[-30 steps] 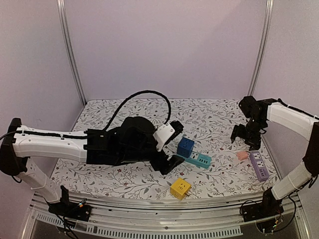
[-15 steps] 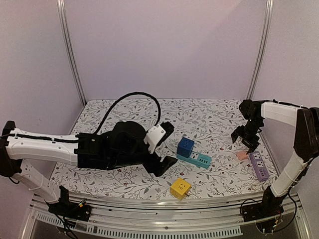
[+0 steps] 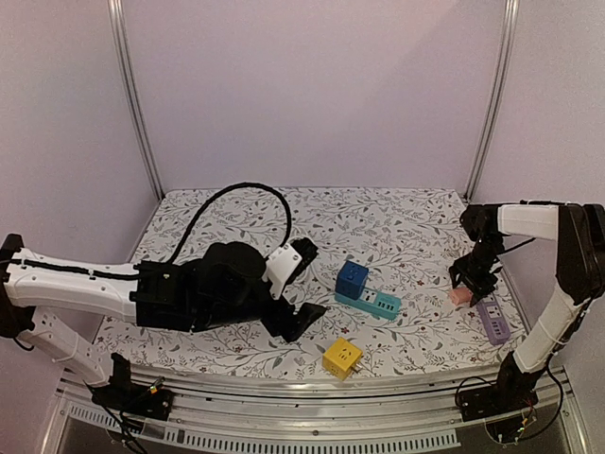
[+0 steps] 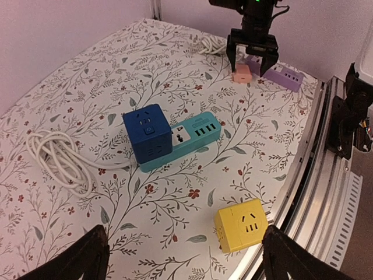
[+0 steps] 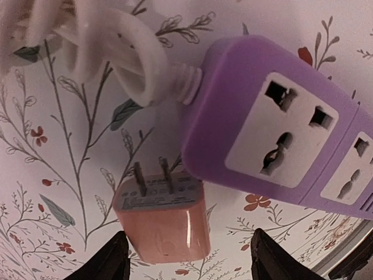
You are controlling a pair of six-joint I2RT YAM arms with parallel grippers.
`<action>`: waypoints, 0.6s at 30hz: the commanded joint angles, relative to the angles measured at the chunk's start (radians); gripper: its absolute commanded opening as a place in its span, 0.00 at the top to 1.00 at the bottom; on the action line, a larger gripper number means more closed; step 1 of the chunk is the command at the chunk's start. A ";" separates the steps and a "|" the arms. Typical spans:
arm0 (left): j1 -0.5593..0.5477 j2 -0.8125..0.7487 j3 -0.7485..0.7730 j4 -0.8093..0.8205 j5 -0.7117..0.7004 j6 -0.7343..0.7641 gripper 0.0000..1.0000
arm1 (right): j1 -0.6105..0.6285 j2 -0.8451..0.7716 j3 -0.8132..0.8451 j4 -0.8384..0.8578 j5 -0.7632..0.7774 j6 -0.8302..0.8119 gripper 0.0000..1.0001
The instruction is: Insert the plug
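A pink plug [image 5: 163, 224] lies on the table, its two prongs pointing up and away. It sits just beside the end of a purple power strip [image 5: 274, 134]. My right gripper [image 5: 186, 259] is open and low over the plug, one finger on each side, not closed on it. In the top view the right gripper [image 3: 470, 282] is at the far right, over the plug [image 3: 459, 297] and next to the strip [image 3: 492, 317]. My left gripper [image 3: 305, 284] is open and empty, left of the blue cube.
A blue socket cube [image 3: 352, 279] sits on a teal power strip [image 3: 378, 305] at table centre. A yellow socket cube [image 3: 341, 357] lies near the front edge. A coiled white cord [image 4: 55, 160] lies left of the blue cube. The purple strip's white cord [image 5: 125, 49] curls beside it.
My right gripper has come down and to the right onto the pink plug. My left arm has drawn back to the left, away from the blue cube.
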 commanded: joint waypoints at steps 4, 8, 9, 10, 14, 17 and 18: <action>-0.028 -0.029 -0.018 0.004 -0.021 -0.028 0.09 | -0.005 -0.020 -0.103 0.096 -0.009 0.096 0.32; -0.035 -0.018 -0.008 0.005 -0.011 -0.033 0.09 | -0.006 -0.004 -0.110 0.132 0.004 0.097 0.32; -0.038 -0.015 -0.004 0.005 -0.009 -0.032 0.09 | -0.006 -0.004 -0.107 0.136 0.007 0.095 0.32; -0.041 -0.012 0.001 0.004 -0.007 -0.032 0.10 | -0.007 -0.004 -0.100 0.136 0.011 0.086 0.32; -0.052 0.001 0.013 0.003 -0.007 -0.032 0.10 | -0.006 -0.010 -0.038 0.088 0.068 0.018 0.27; -0.056 0.009 0.013 0.009 -0.007 -0.037 0.10 | -0.006 -0.035 -0.002 0.050 0.107 -0.039 0.20; -0.057 0.012 0.012 0.011 -0.006 -0.036 0.10 | -0.005 -0.050 -0.001 0.068 0.110 -0.055 0.19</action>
